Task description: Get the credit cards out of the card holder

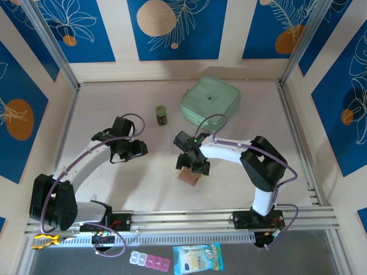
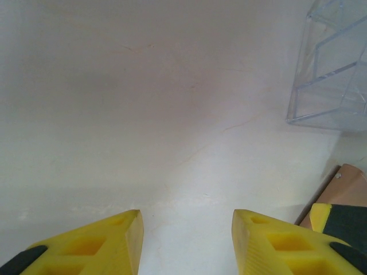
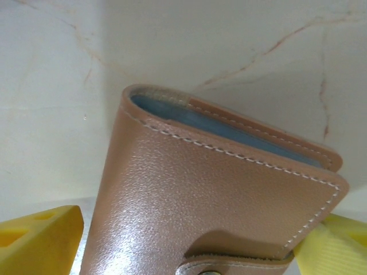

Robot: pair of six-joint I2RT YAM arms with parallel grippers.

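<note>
Toward the arm bases from the mint-green zip case (image 1: 210, 98) and slightly to its left: the card holder (image 1: 189, 177), folded shut, snap tab fastened. Poised right over it, the right gripper (image 1: 194, 165), yellow fingers (image 3: 40, 235) spread wide to either flank of the tan leather. Not pinching the holder, merely bracketing it. Probably set astride like this to pin or lift the holder and steady it for unsnapping. Well to the left of the case and nearer the bases: the left gripper (image 2: 186, 229), parted, nothing between its tips but bare tabletop, aimed toward the holder, one tan corner at the edge of its wrist view. Likely parked there as the free hand, ready to pop the tab or draw out the credit cards. Cards judged to be tucked inside, behind the grey-blue pocket lining peeping from the open end. As for heading, in the right wrist view: open end pointing away from the camera, tab end toward it, long axis seemingly running along the wrist's line of sight, between the fingers, skewed a little rightward. From overhead, mostly covered by the gripper, so axis relative to the case hard to judge. Just left of the case, a small green can (image 1: 162, 114), apart from all this.
</note>
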